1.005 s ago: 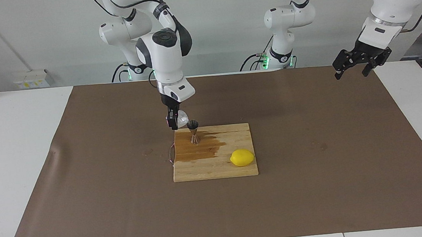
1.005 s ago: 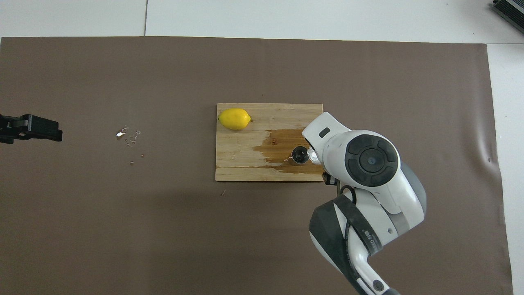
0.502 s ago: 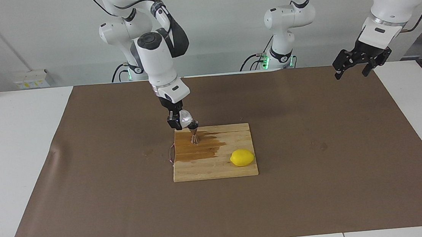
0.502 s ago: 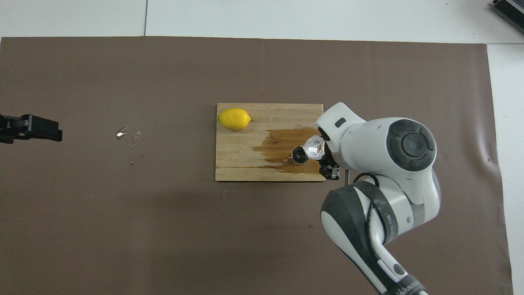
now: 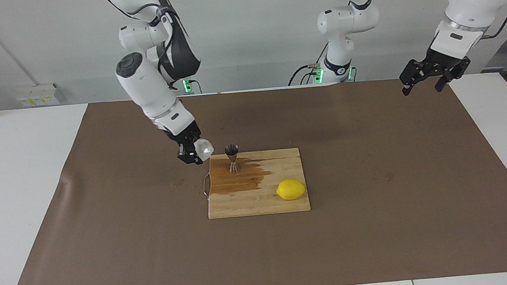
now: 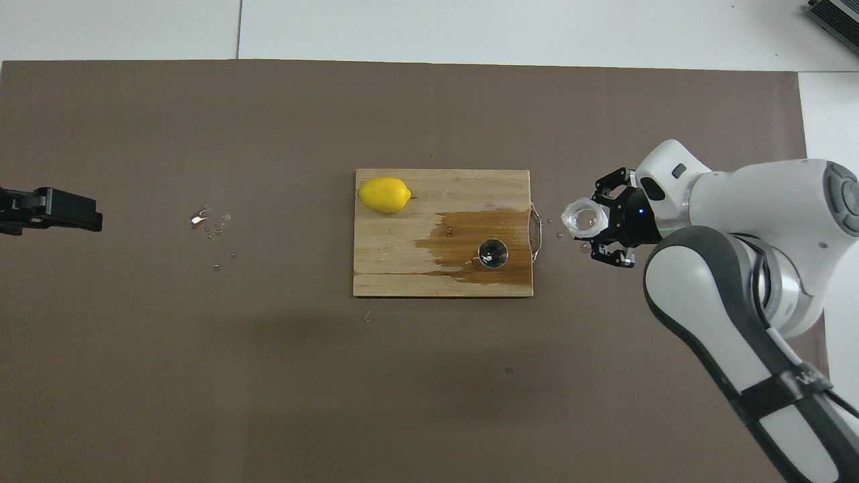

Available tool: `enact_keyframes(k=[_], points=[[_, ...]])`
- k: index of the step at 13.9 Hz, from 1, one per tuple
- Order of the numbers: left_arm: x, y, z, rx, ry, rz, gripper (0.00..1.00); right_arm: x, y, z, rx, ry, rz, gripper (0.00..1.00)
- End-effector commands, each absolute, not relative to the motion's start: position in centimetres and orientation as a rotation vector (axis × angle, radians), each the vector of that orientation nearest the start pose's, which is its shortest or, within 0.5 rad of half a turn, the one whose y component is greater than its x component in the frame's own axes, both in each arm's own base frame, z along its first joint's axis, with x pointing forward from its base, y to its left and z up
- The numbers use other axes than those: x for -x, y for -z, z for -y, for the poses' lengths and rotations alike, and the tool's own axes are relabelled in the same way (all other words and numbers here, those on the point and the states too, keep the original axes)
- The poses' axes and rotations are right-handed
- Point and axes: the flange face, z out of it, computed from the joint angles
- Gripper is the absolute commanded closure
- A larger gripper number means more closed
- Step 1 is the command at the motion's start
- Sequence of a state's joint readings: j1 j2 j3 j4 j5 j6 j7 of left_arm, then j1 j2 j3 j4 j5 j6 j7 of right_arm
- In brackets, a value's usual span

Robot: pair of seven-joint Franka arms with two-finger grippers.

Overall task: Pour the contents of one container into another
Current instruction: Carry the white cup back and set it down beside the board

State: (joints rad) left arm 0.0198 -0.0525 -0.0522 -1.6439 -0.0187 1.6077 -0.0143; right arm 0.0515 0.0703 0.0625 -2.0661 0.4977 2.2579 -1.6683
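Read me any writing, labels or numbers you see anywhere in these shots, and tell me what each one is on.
No text can be read for certain.
Right arm's dark band: pale lettering, too blurred to read.
Cutting board, lemon, jigger, cup: no markings visible.

Bright, even overhead light; soft faint shadows on the tabletop (image 5: 381,241); both views sharp, no glare or blur.

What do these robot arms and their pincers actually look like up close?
Both arms are glossy white, rounded segments with dark grey joint caps and black cables looping along them. Each ends in a small black gripper: the right gripper and the left gripper. Green lights glow at their bases.
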Motion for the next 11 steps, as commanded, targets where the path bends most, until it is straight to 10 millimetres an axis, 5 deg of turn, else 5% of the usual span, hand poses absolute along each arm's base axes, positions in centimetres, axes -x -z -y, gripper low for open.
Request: enact_keyframes(k=[1,7,11], points=[[-53.4,-62.4,1.7,3.168,0.014,-0.018,0.00,-56.8,-37.9,-4.5,2.073,0.618,1.917,0.78],[-53.4,-62.4,1.7,3.168,0.014,-0.018,0.00,-55.7,-32.1,0.3,2.017,0.770,1.874,0.77],[-53.4,-62.5,1.7,3.168,0.016,-0.018,0.00,-54.8,-28.6,1.7,1.982,0.830,1.838,0.77]])
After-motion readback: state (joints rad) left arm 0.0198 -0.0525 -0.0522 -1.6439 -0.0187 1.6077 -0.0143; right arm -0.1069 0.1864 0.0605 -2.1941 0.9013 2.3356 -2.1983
